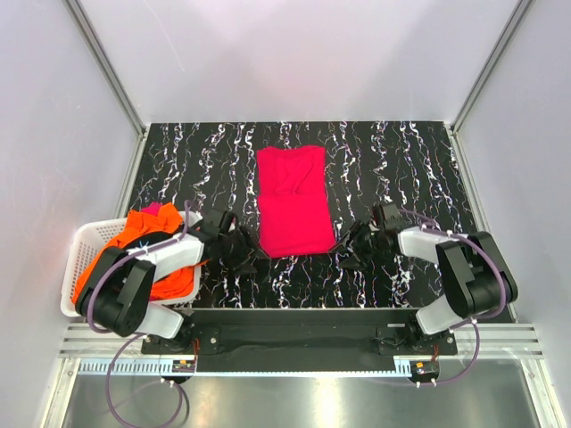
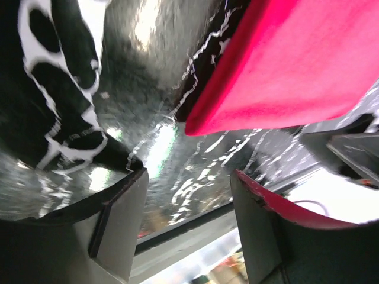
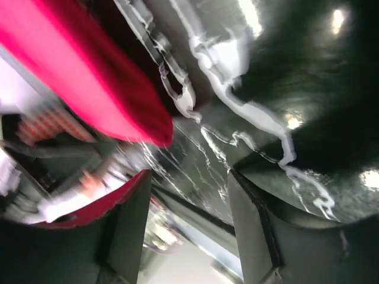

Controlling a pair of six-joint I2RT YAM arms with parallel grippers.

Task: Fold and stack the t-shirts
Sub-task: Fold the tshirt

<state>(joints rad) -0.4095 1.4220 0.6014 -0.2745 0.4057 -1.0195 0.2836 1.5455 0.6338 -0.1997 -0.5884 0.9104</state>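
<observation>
While both arms reach low toward the near edge of the magenta-red t-shirt (image 1: 293,201), I read the left end effector (image 2: 188,177) as spread wide, with nothing between its fingers. The shirt's near-left corner lies just ahead of it, apart from the fingers. The right end effector (image 3: 189,177) is also spread wide and holds nothing, and the near-right corner lies just ahead of it. The magenta-red t-shirt lies flat as a long, narrow rectangle at the centre of the black, white-veined surface (image 1: 401,169), between the two arms. At the left edge stands a white slatted basket (image 1: 76,245). It holds an orange t-shirt (image 1: 143,234) heaped over its rim, with a pink cloth (image 1: 158,209) showing at its far side.
</observation>
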